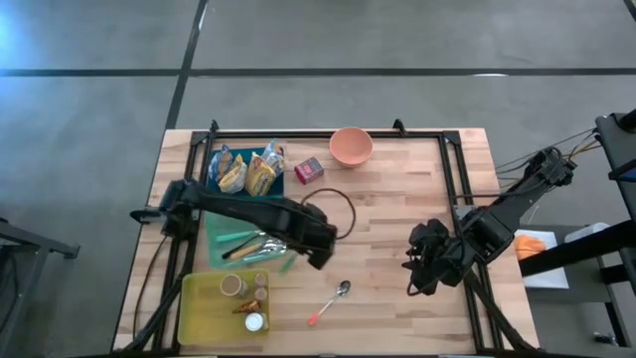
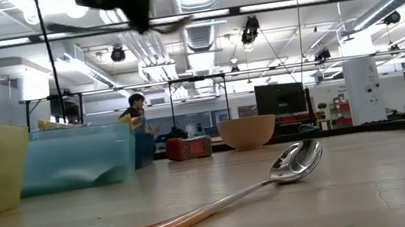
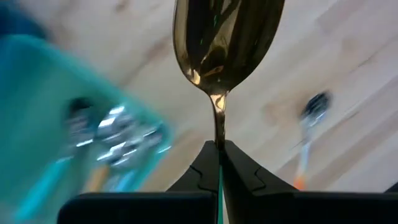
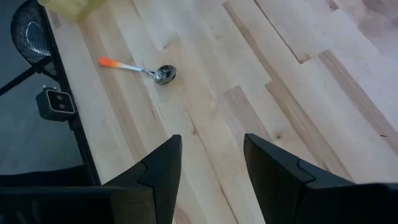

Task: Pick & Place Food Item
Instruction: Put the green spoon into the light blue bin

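My left gripper (image 3: 219,146) is shut on a gold-coloured spoon (image 3: 224,37), high above the table beside the teal tray (image 1: 221,239) of cutlery. In the high view this gripper (image 1: 320,251) hides part of the spoon. Food packets (image 1: 248,171) lie in a blue tray (image 1: 212,169) at the far left. A spoon with an orange handle (image 1: 331,302) lies flat on the table near the front. My right gripper (image 4: 211,168) stands open above the bare table at the right (image 1: 422,267), with nothing between its fingers. My left gripper pinches the gold spoon's thin handle (image 3: 219,127) between its two fingertips, a little behind the bowl. The bowl (image 3: 224,43) stands out beyond the fingertips. The fingers point steeply down, and the spoon is lifted clear of table and tray.
A yellow-green tray (image 1: 199,313) with small jars stands at the near left. A pink bowl (image 1: 351,146) and a small red box (image 1: 309,170) sit at the far edge. A black cable loop (image 1: 343,204) hangs from my left arm above the table. Black rails (image 1: 452,169) frame the table.
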`<state>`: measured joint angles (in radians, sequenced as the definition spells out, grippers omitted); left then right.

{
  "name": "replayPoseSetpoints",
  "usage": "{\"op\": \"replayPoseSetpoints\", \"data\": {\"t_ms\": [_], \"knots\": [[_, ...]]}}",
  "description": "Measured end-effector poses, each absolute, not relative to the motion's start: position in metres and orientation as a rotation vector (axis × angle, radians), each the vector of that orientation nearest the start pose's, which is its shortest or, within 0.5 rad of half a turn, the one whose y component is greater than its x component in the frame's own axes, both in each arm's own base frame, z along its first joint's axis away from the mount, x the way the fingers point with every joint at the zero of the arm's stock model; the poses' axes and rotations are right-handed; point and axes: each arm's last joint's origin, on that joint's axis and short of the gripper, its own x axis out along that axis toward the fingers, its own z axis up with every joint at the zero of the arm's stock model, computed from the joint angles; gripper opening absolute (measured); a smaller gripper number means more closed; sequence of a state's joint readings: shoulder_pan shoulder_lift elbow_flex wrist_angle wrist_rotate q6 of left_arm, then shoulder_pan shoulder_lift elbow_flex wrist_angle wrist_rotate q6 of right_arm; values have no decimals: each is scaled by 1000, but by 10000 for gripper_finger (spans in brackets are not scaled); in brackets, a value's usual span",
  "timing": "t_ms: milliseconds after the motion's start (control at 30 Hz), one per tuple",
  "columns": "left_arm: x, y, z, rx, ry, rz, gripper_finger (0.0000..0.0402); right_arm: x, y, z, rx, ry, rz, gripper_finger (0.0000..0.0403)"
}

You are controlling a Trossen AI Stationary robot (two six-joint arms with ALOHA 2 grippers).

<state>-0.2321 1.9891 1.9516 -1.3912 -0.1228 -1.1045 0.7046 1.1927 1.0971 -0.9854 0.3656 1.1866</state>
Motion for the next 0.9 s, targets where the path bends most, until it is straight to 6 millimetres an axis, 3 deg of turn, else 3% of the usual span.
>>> {"op": "replayPoseSetpoints", "data": {"t_ms": [167,367,567,900], "knots": [[343,-73,328,-527,1341,678,3,172,132,300,544,946,-277,170],[307,-54,328,-405,1399,639,3,171,132,297,553,947,-291,170],[269,-39,292,-366,1483,658,3,172,131,296,581,915,-339,170],[226,-36,228,-485,1456,474,3,173,132,296,630,882,-361,170]]}}
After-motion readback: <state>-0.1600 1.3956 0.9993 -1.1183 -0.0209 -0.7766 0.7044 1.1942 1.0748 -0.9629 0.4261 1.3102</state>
